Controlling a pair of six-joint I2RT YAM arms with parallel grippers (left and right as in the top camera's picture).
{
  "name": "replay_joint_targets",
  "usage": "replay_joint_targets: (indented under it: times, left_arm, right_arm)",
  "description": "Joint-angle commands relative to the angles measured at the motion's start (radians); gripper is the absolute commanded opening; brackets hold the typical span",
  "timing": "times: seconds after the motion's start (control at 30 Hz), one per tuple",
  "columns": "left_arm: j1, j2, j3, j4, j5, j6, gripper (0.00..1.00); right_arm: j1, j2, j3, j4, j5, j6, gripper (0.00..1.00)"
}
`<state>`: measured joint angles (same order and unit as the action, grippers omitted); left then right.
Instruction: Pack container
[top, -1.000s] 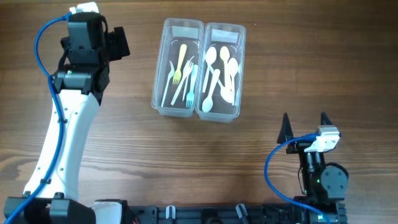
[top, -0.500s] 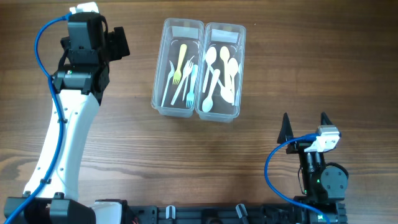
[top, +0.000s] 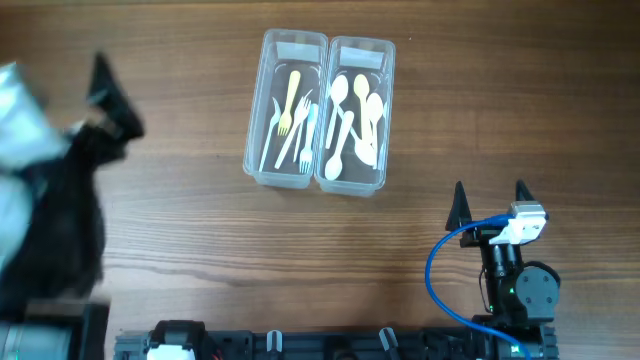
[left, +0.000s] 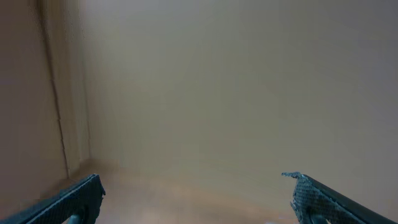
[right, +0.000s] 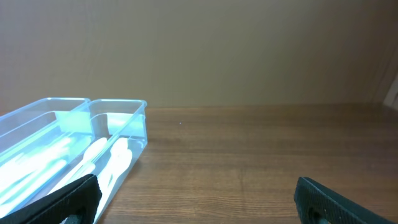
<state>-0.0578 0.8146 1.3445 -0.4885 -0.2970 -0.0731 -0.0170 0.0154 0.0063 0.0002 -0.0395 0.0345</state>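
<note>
Two clear plastic containers stand side by side at the top middle of the table. The left container (top: 255, 130) holds forks (top: 290, 110), yellow and pale blue. The right container (top: 387, 110) holds white spoons (top: 355, 115); both containers also show in the right wrist view (right: 134, 118). My right gripper (top: 489, 200) rests open and empty at the lower right, below and right of the containers. My left arm is a blur at the left edge, its gripper (top: 100, 85) raised; its jaws (left: 196, 193) are wide apart with nothing between them, facing a blank wall.
The wooden table (top: 400, 250) runs around the containers. A blue cable (top: 435, 270) loops beside the right arm's base at the lower right. A black rail (top: 330, 345) lies along the front edge.
My left arm has swung fast away from its spot beside the containers toward the left edge and now looks blurred and close to the camera. The right arm and the containers have not moved.
</note>
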Motion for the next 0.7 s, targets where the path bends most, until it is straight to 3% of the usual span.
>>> replay_joint_targets:
  times: [0.0,0.3,0.37,0.47,0.67]
  left_arm:
    - [0.003,-0.177,-0.006,-0.041,-0.01,-0.013,1.0]
    - [0.003,-0.436,-0.008,-0.454,0.169,-0.014,1.0]
    - [0.003,-0.457,-0.043,-0.473,0.214,-0.014,1.0]
    - [0.003,-0.506,-0.186,-0.397,0.269,-0.014,1.0]
    - [0.004,-0.612,-0.599,-0.078,0.373,-0.017,1.0]
  right_arm:
    - [-0.004,-0.011,-0.001,0.004,0.014,0.02,1.0]
    - [-0.004,-0.011,-0.001,0.004,0.014,0.02,1.0]
    - [-0.004,-0.011,-0.001,0.004,0.014,0.02,1.0]
    - [-0.004,-0.011,-0.001,0.004,0.014,0.02,1.0]
    - [-0.004,-0.011,-0.001,0.004,0.014,0.02,1.0]
